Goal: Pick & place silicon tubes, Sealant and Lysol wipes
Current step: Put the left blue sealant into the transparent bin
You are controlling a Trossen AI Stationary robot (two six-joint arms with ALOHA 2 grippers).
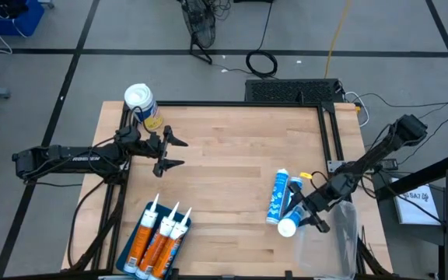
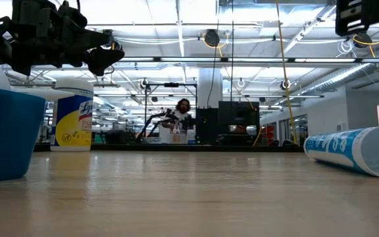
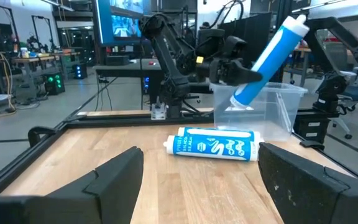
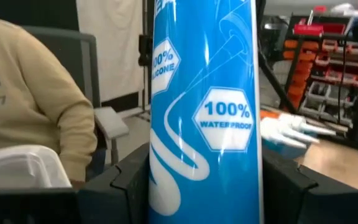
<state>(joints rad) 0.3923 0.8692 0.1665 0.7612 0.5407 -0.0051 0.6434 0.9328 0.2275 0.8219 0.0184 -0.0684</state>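
My right gripper (image 1: 311, 204) is shut on a blue silicone tube (image 1: 289, 211) lifted above the table's right side, by the clear plastic bin (image 1: 329, 233). A second blue tube (image 1: 276, 194) lies on its side on the table just left of it. The Lysol wipes canister (image 1: 141, 103), with white lid and yellow label, stands upright at the far left. Three orange sealant tubes (image 1: 158, 237) lie in a blue tray at the near left. My left gripper (image 1: 169, 152) is open and empty, above the table near the canister. My right gripper pinches the blue tube's round body (image 4: 166, 168) between its two fingers, one on each side, lying across the tube. In the left wrist view the hold is on the tube's lower half (image 3: 248, 78). The tube is lifted clear and tilted, white end (image 3: 296, 22) up.
The clear bin (image 3: 272, 102) stands at the table's right near corner, behind the held tube in the left wrist view. A black frame rail (image 1: 329, 132) runs along the table's right edge. A person in a beige top (image 4: 23, 106) sits off the table's near side. The table's middle is bare wood.
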